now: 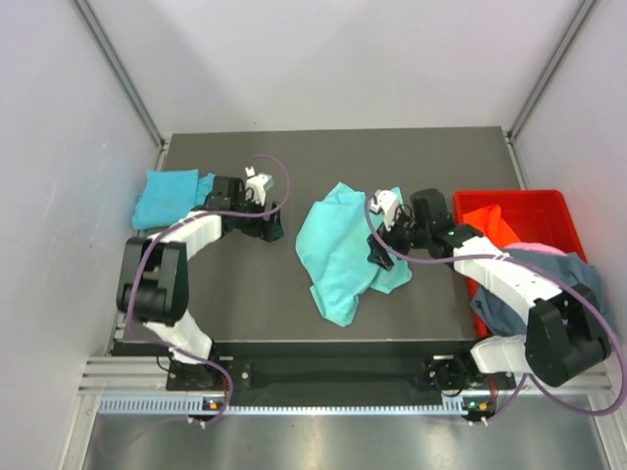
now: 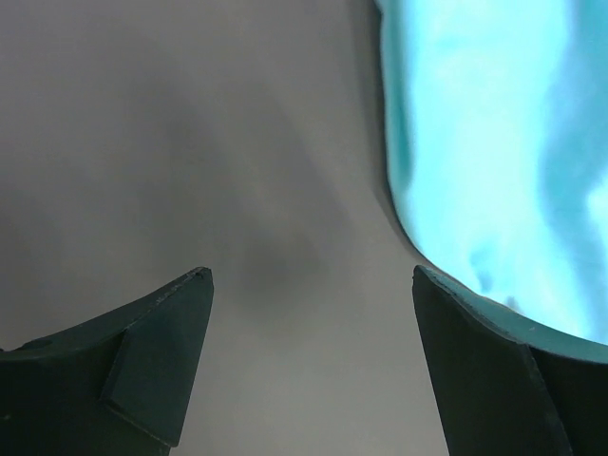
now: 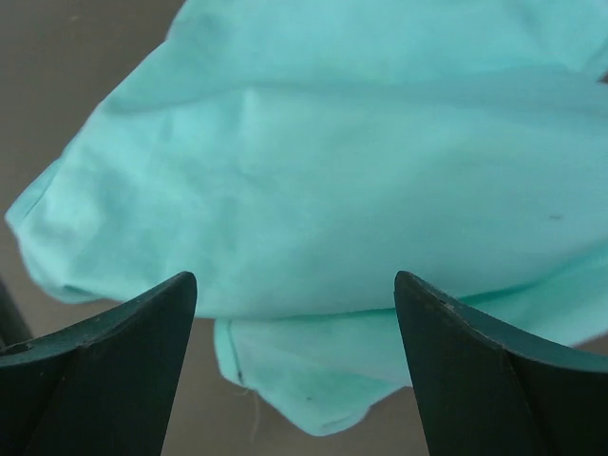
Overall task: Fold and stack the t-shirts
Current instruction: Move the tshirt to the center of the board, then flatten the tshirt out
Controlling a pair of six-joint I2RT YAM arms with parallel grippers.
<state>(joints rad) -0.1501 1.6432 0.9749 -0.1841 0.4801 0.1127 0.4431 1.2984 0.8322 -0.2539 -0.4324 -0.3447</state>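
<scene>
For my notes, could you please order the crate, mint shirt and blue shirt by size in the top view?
Largest: crate and mint shirt, too alike to rank; crate partly covered.
Smallest: blue shirt.

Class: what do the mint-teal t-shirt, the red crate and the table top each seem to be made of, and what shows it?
Mint-teal t-shirt: thin matte cloth; it lies crumpled in soft creases.
Red crate: probably moulded plastic; rigid straight rim, even smooth colour.
Table top: hard, flat, dark matte sheet; exact material unclear.
</scene>
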